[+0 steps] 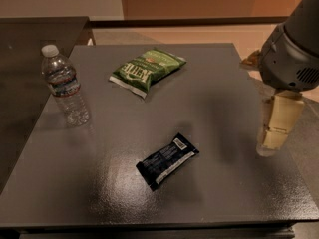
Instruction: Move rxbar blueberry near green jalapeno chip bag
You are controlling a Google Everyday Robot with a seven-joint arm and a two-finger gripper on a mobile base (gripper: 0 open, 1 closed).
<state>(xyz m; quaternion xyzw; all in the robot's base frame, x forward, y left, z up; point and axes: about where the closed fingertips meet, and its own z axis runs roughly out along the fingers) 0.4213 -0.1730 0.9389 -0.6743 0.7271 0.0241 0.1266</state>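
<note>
We're right at the start, reaching for the bar. The rxbar blueberry (167, 161) lies untouched at the front of the tabletop (224, 83), well apart from the green jalapeno chip bag (147, 69). The pincer (271, 139) hangs over the right edge, wide open. Next it probably needs to swing left and drop onto the bar.

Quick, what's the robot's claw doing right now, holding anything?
Gripper: at the right edge of the table, away from the rxbar blueberry lying there; fully open.

Grey arm (294, 49) enters from upper right; gripper (275, 128) hangs pointing down, far right.
</note>
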